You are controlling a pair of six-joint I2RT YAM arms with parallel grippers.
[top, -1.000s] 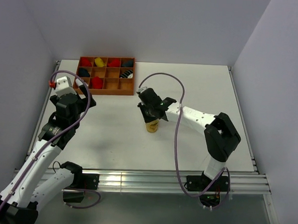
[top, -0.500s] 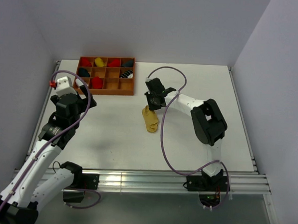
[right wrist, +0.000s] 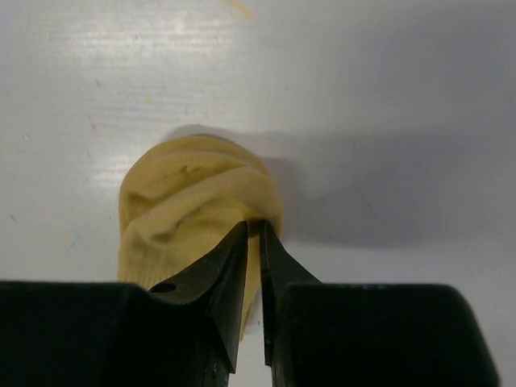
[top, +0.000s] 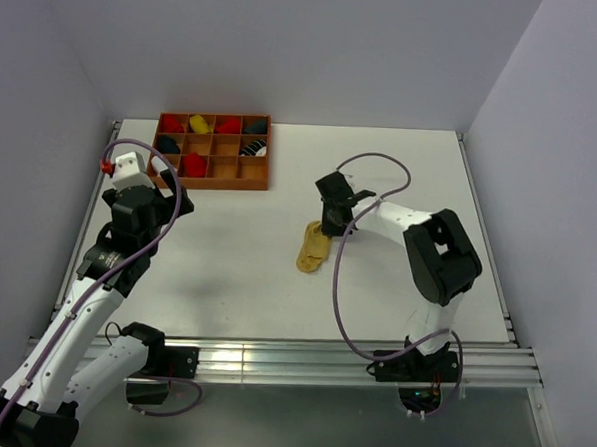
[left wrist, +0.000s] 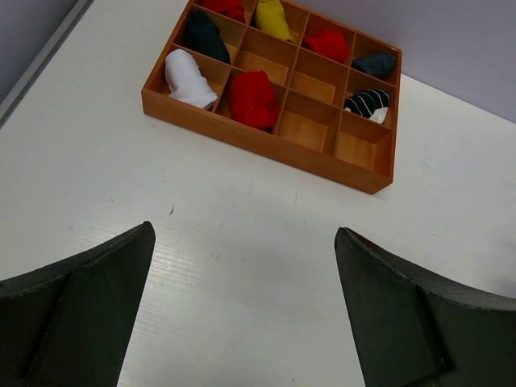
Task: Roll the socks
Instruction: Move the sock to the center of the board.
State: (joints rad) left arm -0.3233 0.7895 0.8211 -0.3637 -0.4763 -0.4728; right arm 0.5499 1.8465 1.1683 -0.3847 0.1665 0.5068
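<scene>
the right gripper (top: 329,221) has swung rightward, and the tan sock (top: 313,248), bunched a second ago, now lies stretched out near the middle of the white table (top: 226,270). a wooden tray (top: 215,185) of rolled socks (left wrist: 254,98) sits at the far left corner. the left gripper (left wrist: 244,238) hovers near it, jaws wide apart. the right jaws pinch the sock's far end, nearly together.

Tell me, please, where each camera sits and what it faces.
Top external: above and behind the robot, looking down on the table; left arm and right arm show.
Left wrist: on the left gripper, facing the wooden tray; open fingers show.
Right wrist: on the right gripper, looking down at the tan sock its fingers pinch.
Shared: top and left wrist both see the tray.
</scene>
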